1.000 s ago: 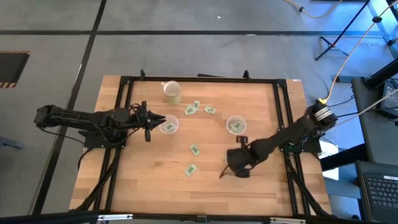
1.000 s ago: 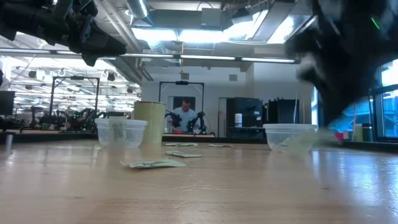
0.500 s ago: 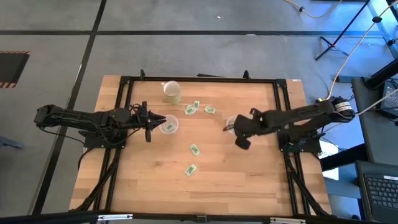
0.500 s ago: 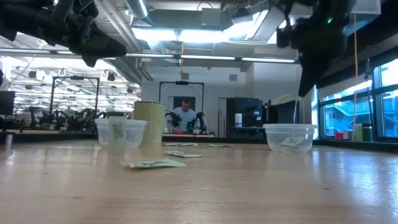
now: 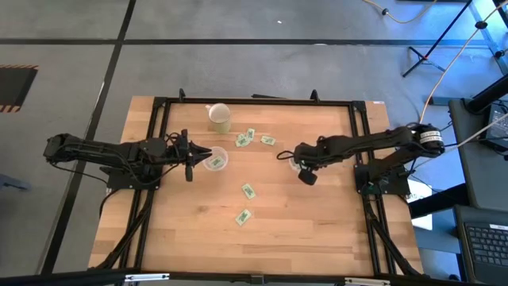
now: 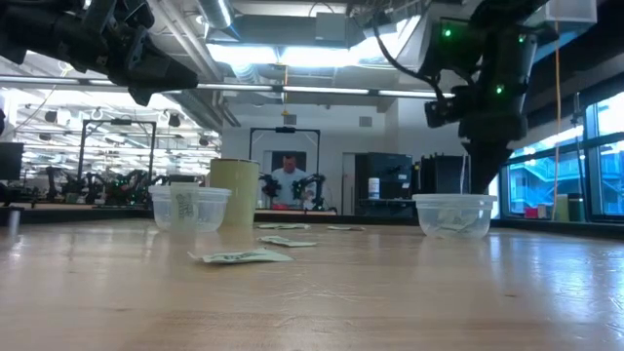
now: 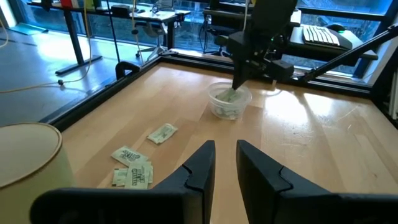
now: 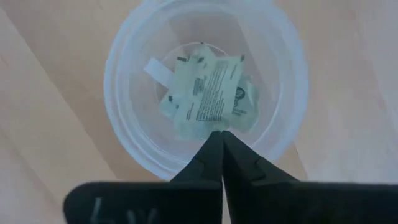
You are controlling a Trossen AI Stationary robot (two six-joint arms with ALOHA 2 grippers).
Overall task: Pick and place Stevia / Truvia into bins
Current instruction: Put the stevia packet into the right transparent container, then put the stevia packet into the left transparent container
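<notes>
My right gripper (image 8: 219, 134) is shut on a pale green Stevia packet (image 8: 211, 93), right above the right clear cup (image 8: 205, 87), which holds other packets. In the high view this gripper (image 5: 297, 159) covers most of that cup (image 5: 294, 165). My left gripper (image 7: 225, 155) is open and empty, hovering beside the left clear cup (image 5: 215, 161), which has a packet in it. Loose packets lie flat on the table: four near the far side (image 5: 251, 137) and two toward the middle (image 5: 248, 191) (image 5: 242, 216). My right gripper pinches the packet by one edge (image 8: 217, 127) between its two fingertips. The fingers point down from above. The packet hangs below them, over the cup's mouth; whether its lower end touches the packets inside, I cannot tell.
An opaque cream cup (image 5: 220, 117) stands at the far left, behind the left clear cup. A black frame (image 5: 254, 101) runs round the wooden table. The near half of the table is bare wood apart from the two packets.
My right gripper has gone from the table's near right part toward the far edge with the packet, rising and then coming down with its fingers pointing down over the right clear cup. My left arm has kept still.
</notes>
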